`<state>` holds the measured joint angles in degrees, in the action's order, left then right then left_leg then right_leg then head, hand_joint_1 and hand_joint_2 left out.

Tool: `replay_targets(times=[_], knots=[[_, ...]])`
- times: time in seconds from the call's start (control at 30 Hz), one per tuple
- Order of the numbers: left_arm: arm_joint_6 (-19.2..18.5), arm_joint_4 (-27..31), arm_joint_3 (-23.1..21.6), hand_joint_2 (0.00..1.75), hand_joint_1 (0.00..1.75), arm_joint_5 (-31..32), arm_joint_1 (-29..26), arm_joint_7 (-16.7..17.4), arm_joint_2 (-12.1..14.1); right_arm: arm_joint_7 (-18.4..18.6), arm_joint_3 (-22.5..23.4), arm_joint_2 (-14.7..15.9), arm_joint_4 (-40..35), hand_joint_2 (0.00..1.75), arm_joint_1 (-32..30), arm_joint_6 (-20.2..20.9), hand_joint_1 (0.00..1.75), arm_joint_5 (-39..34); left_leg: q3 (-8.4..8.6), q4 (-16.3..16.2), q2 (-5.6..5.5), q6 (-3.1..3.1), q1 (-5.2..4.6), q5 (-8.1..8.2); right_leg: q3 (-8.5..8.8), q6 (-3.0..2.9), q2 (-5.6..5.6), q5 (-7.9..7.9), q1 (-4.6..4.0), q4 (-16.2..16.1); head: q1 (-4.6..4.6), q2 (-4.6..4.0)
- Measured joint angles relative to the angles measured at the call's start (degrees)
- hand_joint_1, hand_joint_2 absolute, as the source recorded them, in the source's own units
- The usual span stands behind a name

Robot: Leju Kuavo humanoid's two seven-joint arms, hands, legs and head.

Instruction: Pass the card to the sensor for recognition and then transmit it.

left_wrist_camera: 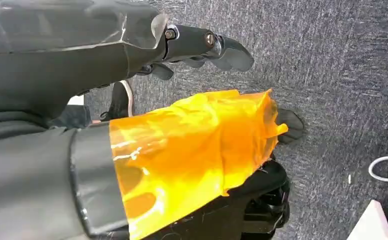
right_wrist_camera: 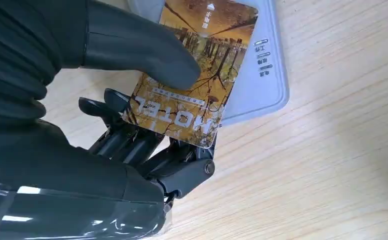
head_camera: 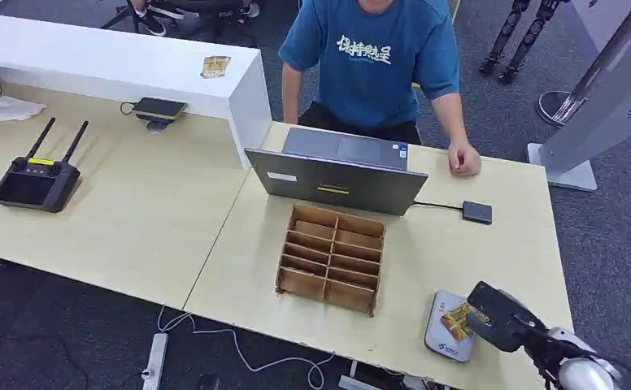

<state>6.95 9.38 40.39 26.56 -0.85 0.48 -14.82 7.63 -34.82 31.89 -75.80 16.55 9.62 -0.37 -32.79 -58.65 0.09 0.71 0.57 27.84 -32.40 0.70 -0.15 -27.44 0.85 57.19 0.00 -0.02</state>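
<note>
In the head view, at the lower right of the frame, the robot's right hand (head_camera: pixel 498 315) holds a yellow-brown printed hotel card (head_camera: pixel 457 322) over the flat grey card sensor (head_camera: pixel 440 339) near the front edge of the pale wooden table (head_camera: pixel 467 252). In the left wrist view, the left hand (left_wrist_camera: pixel 202 47) hangs above grey carpet with its fingers loosely apart, holding nothing. In the right wrist view, thumb and fingers pinch the card's near end while its far end overlaps the sensor; keeping it flat and steady there looks the surest way to get a reading.
</note>
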Motion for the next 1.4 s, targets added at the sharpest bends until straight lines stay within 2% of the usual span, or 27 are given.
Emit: replay_targets(times=[0.13,0.3,0.47,0.63,0.7,0.87,1.2,1.4], knots=[[0.00,0.00,0.00,0.00,0.00,0.00,0.00,0.00,0.00,-0.85,-0.33,0.15,-0.33,1.75,-0.05,-0.68,1.75,-0.35,0.00,0.00,0.00,0.00,0.00,0.00,0.00,0.00,0.00,0.00,0.00,0.00,0.00,0.00],[-0.02,0.00,0.00,0.00,0.00,-0.22,-0.02,-0.35,-0.09,-4.86,0.86,-0.44,-1.62,1.75,-1.03,-4.86,1.75,-0.70,-0.03,0.00,-0.01,0.00,0.00,0.00,0.00,0.00,-0.01,0.00,-0.01,0.00,0.00,0.00],[-0.02,0.00,0.02,0.00,0.00,-0.37,-0.02,-0.74,-0.37,-7.80,3.71,-2.20,-3.56,1.75,-2.19,-7.64,1.75,0.45,-0.05,0.00,-0.02,0.00,0.01,0.00,-0.01,0.00,-0.03,0.00,-0.01,0.00,0.02,0.00],[-0.02,0.00,0.11,0.00,0.00,-0.35,-0.02,-1.22,-0.55,-13.31,10.04,-6.58,-8.05,1.75,-4.48,-14.72,1.75,4.88,-0.07,0.00,-0.03,0.00,0.01,0.00,-0.05,0.00,-0.03,0.00,-0.01,0.01,0.00,0.00],[-0.02,0.00,0.11,0.00,0.00,-0.17,-0.02,-1.25,-0.57,-13.83,13.32,-8.61,-10.50,1.75,-5.13,-16.70,1.75,5.96,-0.10,0.00,-0.03,0.00,0.02,0.00,-0.07,0.00,-0.05,-0.01,-0.02,0.01,0.00,0.00],[-0.02,0.00,0.11,0.00,0.00,0.15,-0.02,-1.25,-0.63,-14.08,17.79,-11.30,-13.60,1.75,-5.86,-17.38,1.75,6.36,-0.12,0.00,-0.03,0.00,0.01,0.00,-0.08,0.00,-0.04,-0.01,-0.01,0.01,0.00,0.00],[-0.11,0.00,0.11,0.00,0.00,0.46,-0.02,-1.25,-0.63,-14.95,21.09,-13.49,-14.88,1.75,-6.28,-17.66,1.75,7.15,-0.15,0.00,-0.03,0.00,0.01,0.00,-0.09,0.00,-0.04,-0.01,-0.01,0.01,0.00,0.00],[-0.68,0.00,0.11,0.00,0.00,1.64,0.00,-1.09,-0.61,-13.75,22.58,-14.58,-12.84,1.75,-1.97,-18.84,1.75,9.37,-0.14,0.00,0.01,0.01,0.01,-0.01,-0.12,0.00,0.01,0.00,-0.01,0.02,0.00,0.00]])
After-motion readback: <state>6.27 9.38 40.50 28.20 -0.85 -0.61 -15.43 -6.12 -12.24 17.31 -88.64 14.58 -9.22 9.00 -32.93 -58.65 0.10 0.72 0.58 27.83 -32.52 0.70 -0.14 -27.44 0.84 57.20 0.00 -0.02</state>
